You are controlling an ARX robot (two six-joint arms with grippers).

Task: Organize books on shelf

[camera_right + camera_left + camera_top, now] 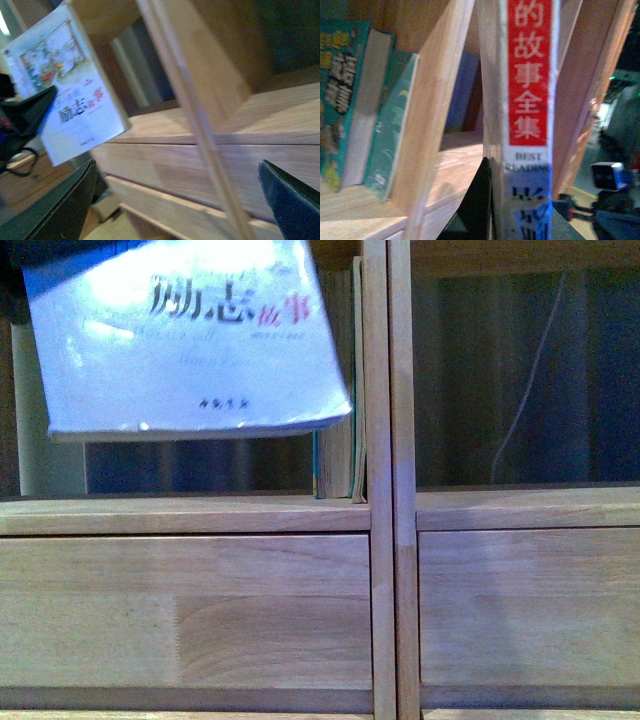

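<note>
Gripping a thin white book [190, 340] in my left gripper [520, 215], I hold it tilted at about ten o'clock in the front view, in front of the left-hand compartment of the light wooden shelf [380, 570]. Its white spine, with a red band and blue print, is clamped between that gripper's dark fingers [476, 205]. Two more books stand upright in the same compartment, just toward twelve o'clock from the middle of the front view. One is a thicker teal book [335, 100] with yellowed pages. The other is a slimmer pale-green book [395, 130], which touches the central divider [378, 390]. Plain drawer fronts [200, 610] run across at six o'clock, below the compartment floor. My right gripper [176, 165] is spread wide with nothing between its fingers. It faces the shelf's drawers, clear of the held book.
</note>
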